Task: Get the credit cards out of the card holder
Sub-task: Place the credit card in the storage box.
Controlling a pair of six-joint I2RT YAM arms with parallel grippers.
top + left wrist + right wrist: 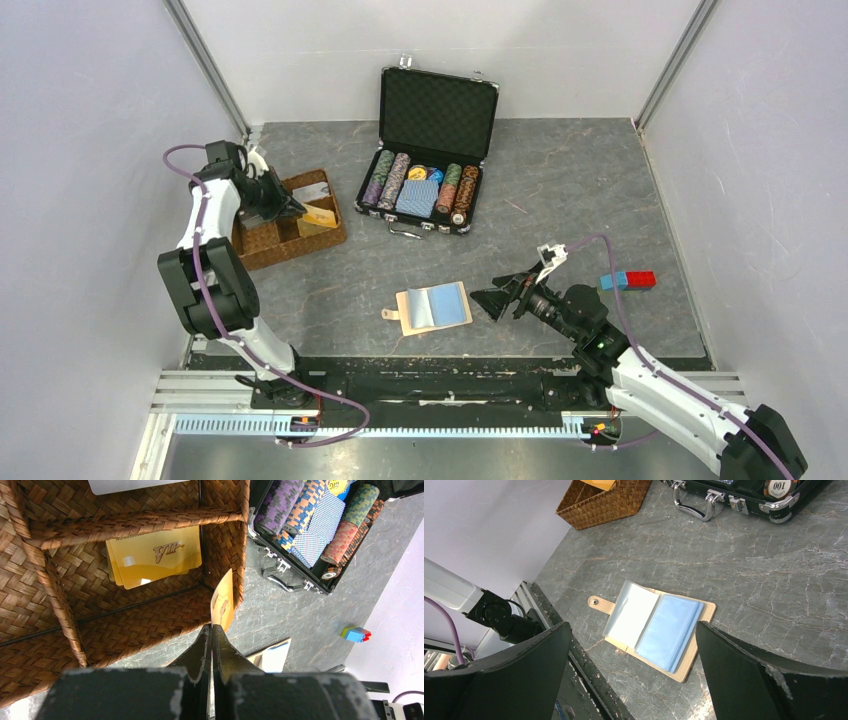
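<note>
Nearest the arm bases, the card holder (659, 630) lay open and flat at 6 o'clock on the tabletop (560, 200). Whether its pale sleeves held more cards could not be told. The right pincer (631, 630) hovered at its 3 o'clock side with jaws wide apart, holding nothing. Further off, at 10 o'clock, the left pincer (210, 628) was clamped on one gold credit card (223, 602), held on edge by the wicker tray (220, 515) wall. Other gold cards (155, 555) lay in a compartment. The step in hand seemed to be depositing this card. The next move probably called for shifting over that compartment before releasing. The black case (438, 110) stood at 12 o'clock.
</note>
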